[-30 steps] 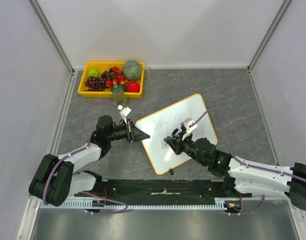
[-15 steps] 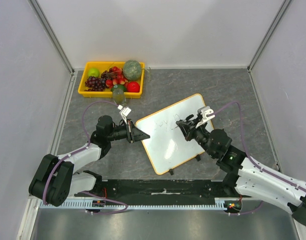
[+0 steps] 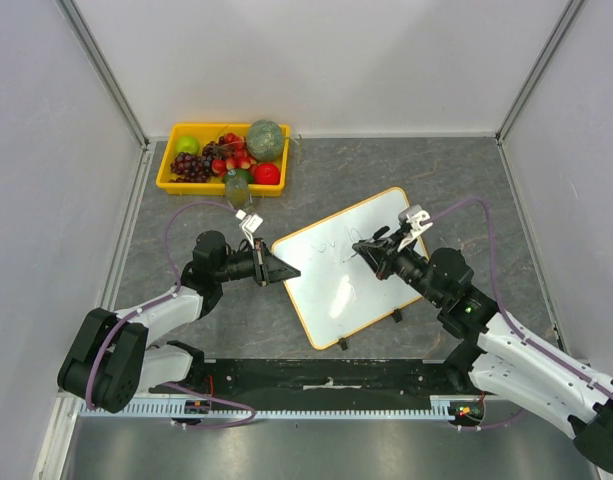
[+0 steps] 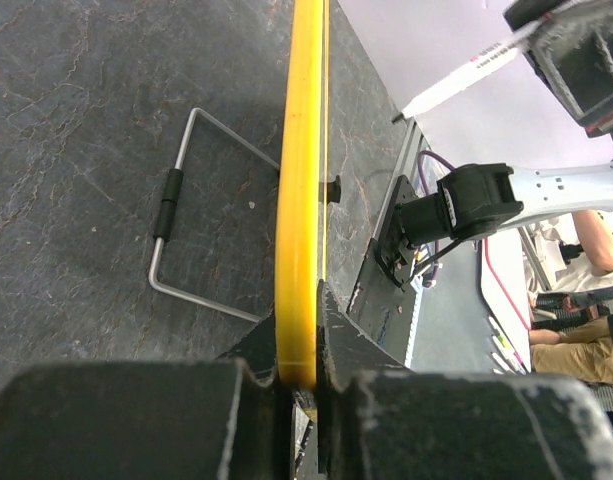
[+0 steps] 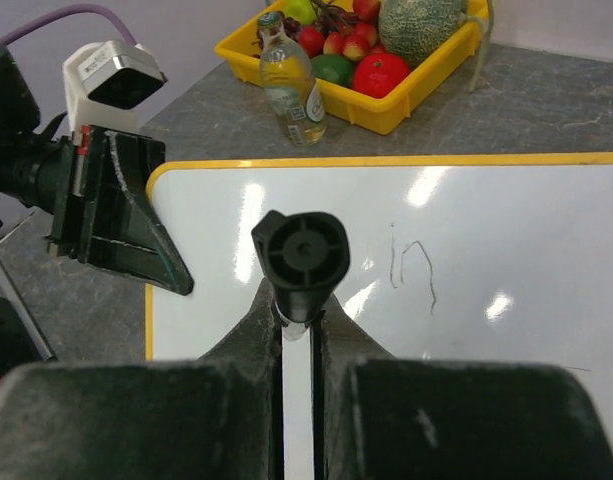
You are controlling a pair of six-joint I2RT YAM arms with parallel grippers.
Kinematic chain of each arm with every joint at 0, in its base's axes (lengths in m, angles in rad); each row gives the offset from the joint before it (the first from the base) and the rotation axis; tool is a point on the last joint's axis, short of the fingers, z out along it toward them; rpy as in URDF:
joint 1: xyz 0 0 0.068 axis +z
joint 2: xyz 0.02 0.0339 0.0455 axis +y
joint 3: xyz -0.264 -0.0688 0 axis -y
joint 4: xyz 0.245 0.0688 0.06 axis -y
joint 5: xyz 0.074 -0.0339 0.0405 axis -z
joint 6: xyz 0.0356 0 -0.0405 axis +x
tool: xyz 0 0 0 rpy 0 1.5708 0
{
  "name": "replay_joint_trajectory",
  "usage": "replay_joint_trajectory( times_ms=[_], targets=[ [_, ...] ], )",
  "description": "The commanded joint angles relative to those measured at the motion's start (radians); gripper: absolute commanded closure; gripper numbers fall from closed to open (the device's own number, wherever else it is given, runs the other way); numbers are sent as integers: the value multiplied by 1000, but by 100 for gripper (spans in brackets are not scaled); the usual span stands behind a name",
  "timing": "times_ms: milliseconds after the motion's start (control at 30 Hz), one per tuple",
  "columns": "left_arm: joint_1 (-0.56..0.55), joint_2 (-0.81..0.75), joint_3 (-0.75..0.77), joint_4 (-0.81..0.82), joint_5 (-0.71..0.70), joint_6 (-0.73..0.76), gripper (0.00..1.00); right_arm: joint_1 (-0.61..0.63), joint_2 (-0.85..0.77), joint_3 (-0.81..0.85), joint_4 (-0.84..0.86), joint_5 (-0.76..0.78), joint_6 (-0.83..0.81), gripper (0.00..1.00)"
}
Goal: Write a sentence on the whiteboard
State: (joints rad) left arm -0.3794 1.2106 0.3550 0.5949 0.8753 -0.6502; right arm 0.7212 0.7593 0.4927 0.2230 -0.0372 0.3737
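The whiteboard (image 3: pixel 336 290), white with a thin yellow frame, lies tilted in the middle of the table. My left gripper (image 3: pixel 289 271) is shut on its left edge; in the left wrist view the yellow frame (image 4: pixel 304 180) runs straight between my jaws (image 4: pixel 298 375). My right gripper (image 3: pixel 371 253) hovers over the board's far half, shut on a marker (image 5: pixel 301 255) whose black end faces the right wrist camera. Of the sentence, faint strokes (image 3: pixel 331 245) show in the top view, and "in" (image 5: pixel 411 265) reads clearly on the board (image 5: pixel 486 340). The marker's white barrel (image 4: pixel 466 75) also shows in the left wrist view.
A yellow fruit tray (image 3: pixel 166 165) stands at the back left, with a small bottle (image 3: pixel 236 187) just in front of it. A bent wire stand (image 4: pixel 171 215) is fixed to the back of the board. Two black clips (image 3: pixel 343 343) sit on the board's near edge.
My right gripper has carried the marker from near the board's middle up and to the right, to the far half beside the writing. The left gripper and the board have stayed still.
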Motion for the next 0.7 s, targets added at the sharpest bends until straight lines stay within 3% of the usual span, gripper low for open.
replay_joint_trajectory(
  times_ms=[0,133,300,667],
  targets=[
    [-30,17,-45,-63,71,216,98,90,-43,1,30,90,-50,100],
    [-30,20,-44,-61,71,216,98,259,-17,-11,61,276,-82,100],
    [-30,20,-44,-61,73,218,98,359,69,-32,148,402,-82,100],
    [-32,18,-45,-58,73,216,98,391,144,-39,251,485,-82,100]
  ],
)
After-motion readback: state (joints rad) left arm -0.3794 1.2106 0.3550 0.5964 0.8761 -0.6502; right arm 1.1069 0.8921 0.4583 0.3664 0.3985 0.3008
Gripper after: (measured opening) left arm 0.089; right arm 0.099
